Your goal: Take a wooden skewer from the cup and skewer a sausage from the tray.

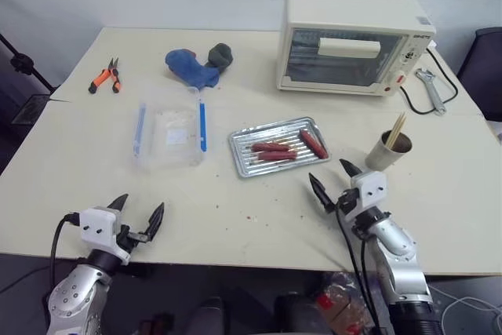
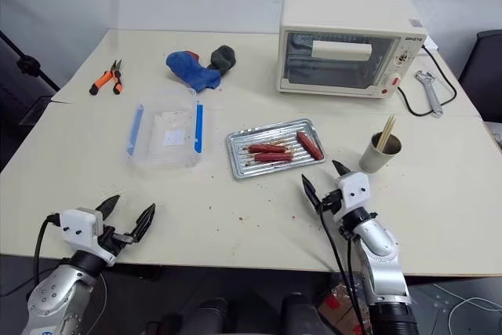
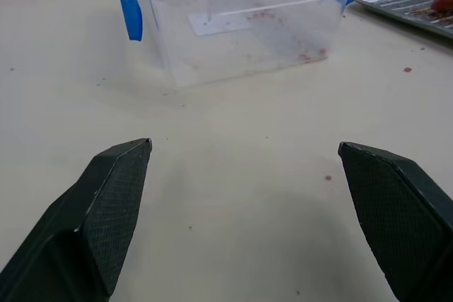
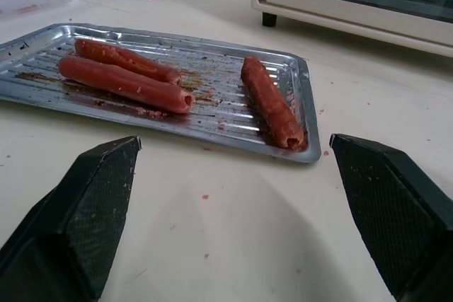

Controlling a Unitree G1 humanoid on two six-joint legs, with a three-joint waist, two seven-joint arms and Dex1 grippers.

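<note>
Both grippers hover wide open and empty at the table's [image 1: 235, 225] near edge: the left gripper [image 1: 138, 213] before the clear plastic box [image 1: 169, 127], the right gripper [image 1: 333, 178] facing the tray [image 1: 239, 154]. Three sausages lie there, the sausage [image 1: 314, 143] at its right end. Farther right, wooden skewers [image 1: 395, 127] stand in the cup [image 1: 387, 152]. Beyond sits the toaster oven [image 1: 353, 41].

A pale surface [image 1: 235, 225] carries a silver tray [image 1: 242, 157] at centre; a grey-beige cup [image 1: 387, 152] to its right; a clear plastic box [image 1: 169, 135] left; oven [image 1: 354, 41], wrench [image 1: 430, 88], pliers [image 1: 104, 77] and blue cloth [image 1: 190, 67] behind.
</note>
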